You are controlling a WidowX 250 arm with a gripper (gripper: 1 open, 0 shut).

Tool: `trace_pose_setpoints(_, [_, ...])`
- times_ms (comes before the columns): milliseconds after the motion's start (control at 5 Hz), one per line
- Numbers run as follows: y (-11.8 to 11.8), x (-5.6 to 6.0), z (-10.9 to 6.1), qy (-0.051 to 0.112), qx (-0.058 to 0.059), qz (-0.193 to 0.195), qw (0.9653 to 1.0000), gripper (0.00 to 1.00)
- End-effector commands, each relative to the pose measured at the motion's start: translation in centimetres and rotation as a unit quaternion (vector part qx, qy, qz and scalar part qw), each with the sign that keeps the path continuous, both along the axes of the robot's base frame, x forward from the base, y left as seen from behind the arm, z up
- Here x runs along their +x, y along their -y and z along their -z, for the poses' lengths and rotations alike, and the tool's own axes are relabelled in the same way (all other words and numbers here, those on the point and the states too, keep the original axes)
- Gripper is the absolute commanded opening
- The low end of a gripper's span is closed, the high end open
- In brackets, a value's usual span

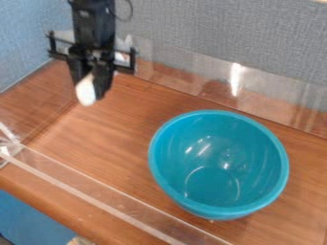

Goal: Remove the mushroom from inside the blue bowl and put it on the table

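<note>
My gripper (pixel 90 84) hangs over the back left of the table (pixel 102 134), pointing straight down, shut on the mushroom (pixel 87 92). Only the mushroom's cream-white stem shows below the black fingers, well above the wood. The blue bowl (pixel 219 163) sits at the right of the table with nothing in it. Gripper and mushroom are far left of the bowl.
Low clear acrylic walls (pixel 76 187) edge the table at front, left and back. A clear triangular bracket (pixel 125 57) stands at the back left corner behind the gripper. A blue-grey wall rises behind the table.
</note>
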State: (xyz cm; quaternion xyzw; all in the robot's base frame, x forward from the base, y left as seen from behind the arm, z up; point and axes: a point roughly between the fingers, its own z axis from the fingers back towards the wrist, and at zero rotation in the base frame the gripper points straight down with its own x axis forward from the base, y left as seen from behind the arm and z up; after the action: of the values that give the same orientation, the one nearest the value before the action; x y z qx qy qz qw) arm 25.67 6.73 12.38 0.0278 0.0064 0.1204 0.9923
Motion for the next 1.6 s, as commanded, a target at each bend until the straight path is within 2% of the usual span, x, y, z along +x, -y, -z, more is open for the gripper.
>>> trace_pose_setpoints(0, [0.9,0.5,1.1,0.01,0.005,0.012,0.9999,0.0])
trace_pose_setpoints(200, [2.0,1.2,2.3,0.008,0.0,0.025,0.9996,0.0])
trace_pose_setpoints(400, [3.0,1.8,4.0,0.003,-0.001,0.038,0.9993,0.0])
trace_pose_setpoints(800, [3.1,3.0,4.6,0.002,0.001,0.088,0.9961,0.0])
trace_pose_setpoints(1200, [1.5,3.8,5.6,0.002,0.003,0.13,0.9915,0.0])
trace_pose_setpoints(1400, [0.7,4.2,4.8,0.004,0.004,0.138,0.9904,0.0])
